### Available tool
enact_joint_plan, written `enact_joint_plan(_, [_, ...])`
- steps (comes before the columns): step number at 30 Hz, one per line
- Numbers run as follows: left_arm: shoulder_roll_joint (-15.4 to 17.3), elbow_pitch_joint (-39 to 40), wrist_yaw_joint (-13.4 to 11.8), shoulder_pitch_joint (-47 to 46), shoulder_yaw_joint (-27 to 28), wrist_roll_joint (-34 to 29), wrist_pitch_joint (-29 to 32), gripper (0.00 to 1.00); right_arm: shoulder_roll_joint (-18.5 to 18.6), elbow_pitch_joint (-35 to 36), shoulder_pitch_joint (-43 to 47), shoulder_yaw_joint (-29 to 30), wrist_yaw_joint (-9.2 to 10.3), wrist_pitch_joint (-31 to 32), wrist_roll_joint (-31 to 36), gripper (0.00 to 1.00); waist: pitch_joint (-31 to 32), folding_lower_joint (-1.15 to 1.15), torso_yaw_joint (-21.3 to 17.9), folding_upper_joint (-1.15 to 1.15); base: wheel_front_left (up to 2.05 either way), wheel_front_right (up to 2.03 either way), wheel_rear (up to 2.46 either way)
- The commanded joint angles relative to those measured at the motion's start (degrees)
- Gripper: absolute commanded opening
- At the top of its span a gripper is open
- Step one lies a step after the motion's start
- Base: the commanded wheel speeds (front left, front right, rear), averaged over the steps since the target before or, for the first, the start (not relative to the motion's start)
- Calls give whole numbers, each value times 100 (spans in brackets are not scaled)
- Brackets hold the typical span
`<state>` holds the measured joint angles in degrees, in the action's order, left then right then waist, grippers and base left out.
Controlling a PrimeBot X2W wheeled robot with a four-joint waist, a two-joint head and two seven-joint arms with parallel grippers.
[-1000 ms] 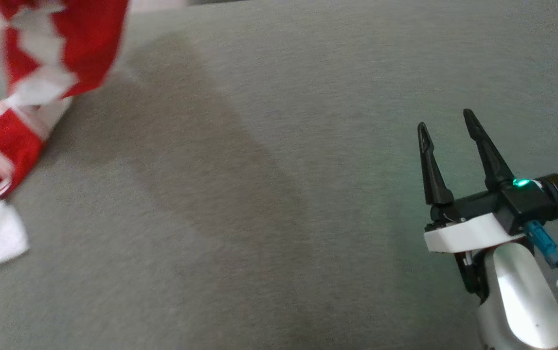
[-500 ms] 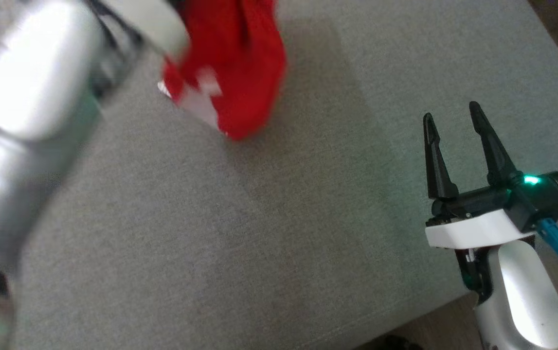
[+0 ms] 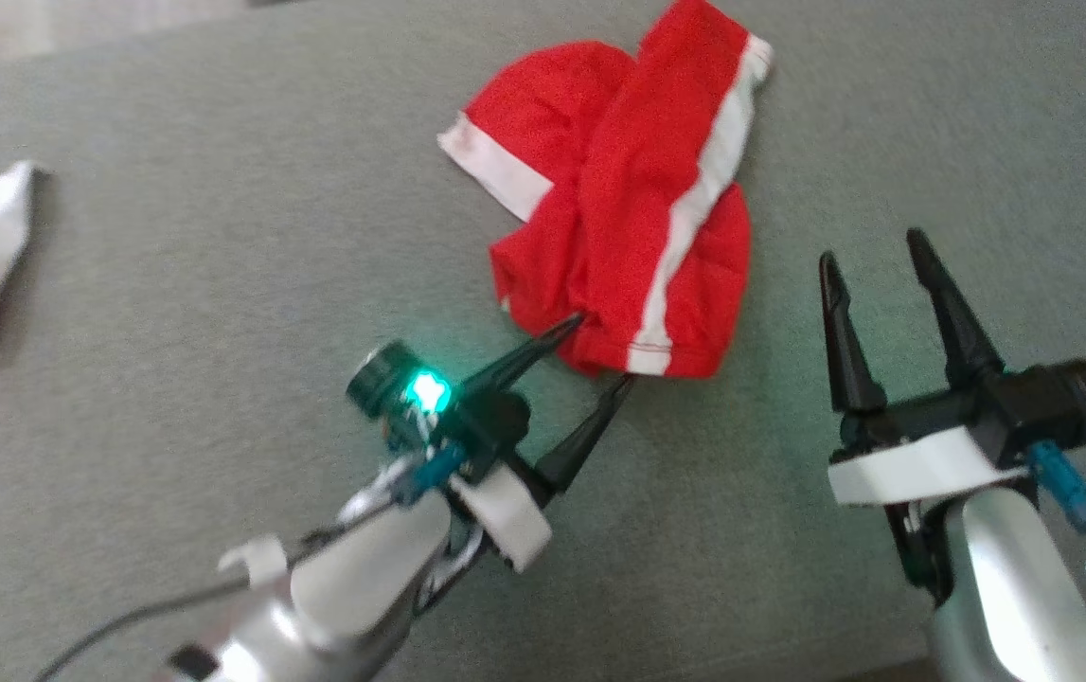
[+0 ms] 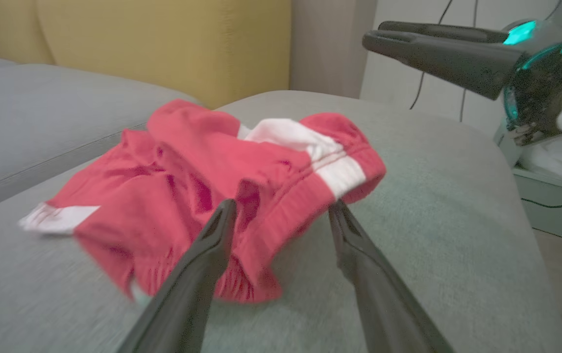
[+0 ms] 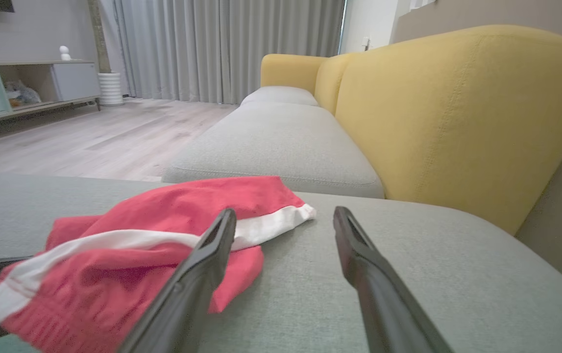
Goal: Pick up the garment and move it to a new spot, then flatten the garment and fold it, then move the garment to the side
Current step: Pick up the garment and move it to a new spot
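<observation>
Head cam looks almost straight down on the grey seat cushion point(image 3: 221, 284). Both wrist cams sit low over it. The left one is right up against the red shorts point(image 4: 187, 186), facing the yellow backrest point(image 4: 163, 44). The right one's a bit farther off, looking along the sofa. All three catch the shorts.

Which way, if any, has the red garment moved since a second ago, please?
Yes: the red garment dropped from hanging to lying crumpled on the grey cushion.
</observation>
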<state>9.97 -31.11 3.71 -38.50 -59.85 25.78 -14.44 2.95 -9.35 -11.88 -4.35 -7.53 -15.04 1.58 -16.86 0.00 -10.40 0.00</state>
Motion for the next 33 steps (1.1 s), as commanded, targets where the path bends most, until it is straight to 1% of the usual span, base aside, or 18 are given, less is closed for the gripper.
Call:
enact_joint_plan(1, [44,200,-104,26,278,-125,-53,100,-7,132,84,-91,4,4,43,100,324,0,327,0,0,0,0])
enact_joint_plan(4, [81,526,-380,631,597,-328,-54,100,-7,48,240,-91,4,4,97,100,624,0,552,0,0,0,0])
enact_joint_plan(7, [195,950,-597,1365,1080,-373,-55,100,-7,-27,439,-48,4,4,114,100,958,0,752,0,0,0,0])
enact_joint_plan(9, [268,1267,-790,1882,1514,-388,-55,100,-7,-83,595,-13,4,4,88,100,1181,0,864,0,0,0,0])
enact_joint_plan(12, [280,1742,-1100,2670,2272,-408,-55,100,-7,-146,839,61,4,4,47,100,1465,0,1026,0,0,0,0])
enact_joint_plan(15, [163,2183,-1327,3371,3046,-495,-55,100,-7,-201,1051,92,4,4,-29,100,1656,0,1137,0,0,0,0])
enact_joint_plan(18, [-56,2649,-1490,3938,3770,-754,-55,100,-7,-240,1211,32,4,4,-136,100,1808,0,1213,0,0,0,0])
enact_joint_plan(21, [-284,3001,-1435,4381,4283,-1044,-55,100,-7,-255,1360,-17,4,4,-236,100,1936,0,1276,0,0,0,0])
enact_joint_plan(26, [-560,3412,-1276,4971,4809,-1592,-55,100,-7,-152,1583,-151,4,4,-362,100,2060,0,1337,0,0,0,0])
enact_joint_plan(29, [-632,3444,-1211,5088,4968,-1713,-55,100,-7,-108,1658,-140,4,4,-363,100,2078,0,1347,0,0,0,0])
enact_joint_plan(33, [-667,3485,-1151,5111,5034,-2017,-55,100,-7,-67,1716,-123,4,4,-388,100,2077,0,1348,0,0,0,0])
